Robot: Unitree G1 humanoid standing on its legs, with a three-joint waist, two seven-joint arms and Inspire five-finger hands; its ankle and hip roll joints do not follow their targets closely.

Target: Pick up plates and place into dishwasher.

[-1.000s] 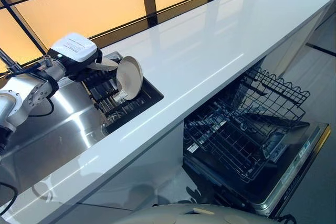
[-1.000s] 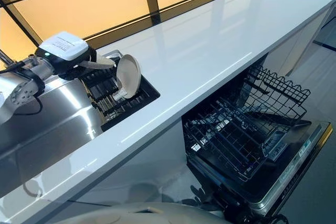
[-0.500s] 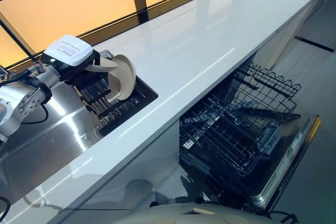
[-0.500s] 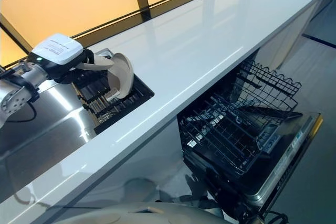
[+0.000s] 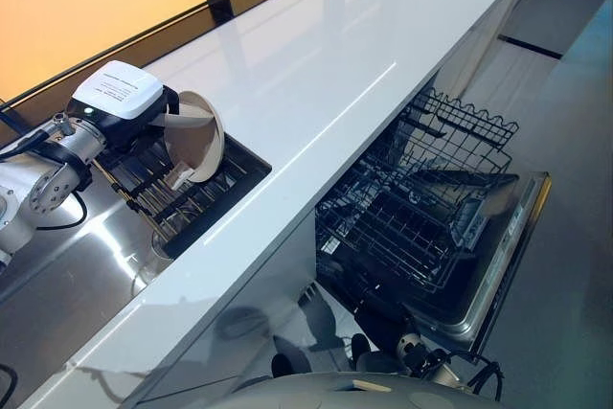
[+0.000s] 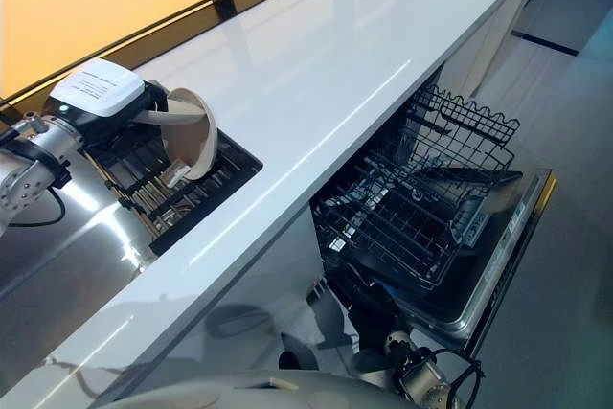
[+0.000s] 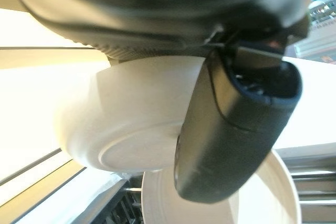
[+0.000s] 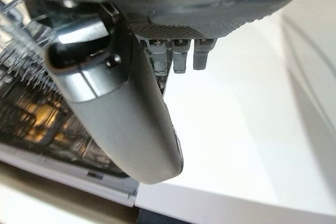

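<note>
Left hand (image 5: 144, 117) clamped on plate (image 5: 194, 138), thumb (image 7: 231, 129) across its face. Plate still at sink rack (image 5: 163, 198). Next: carry to dishwasher rack (image 5: 412, 227). Right hand (image 8: 131, 124) moving, holding nothing, fingers hidden.

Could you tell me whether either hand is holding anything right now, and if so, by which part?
The left hand holds a cream plate by its upper rim, thumb across its underside, above the black drying rack. The right hand holds nothing.

Dark rack (image 5: 182, 203) in white counter (image 5: 316, 64)
</note>
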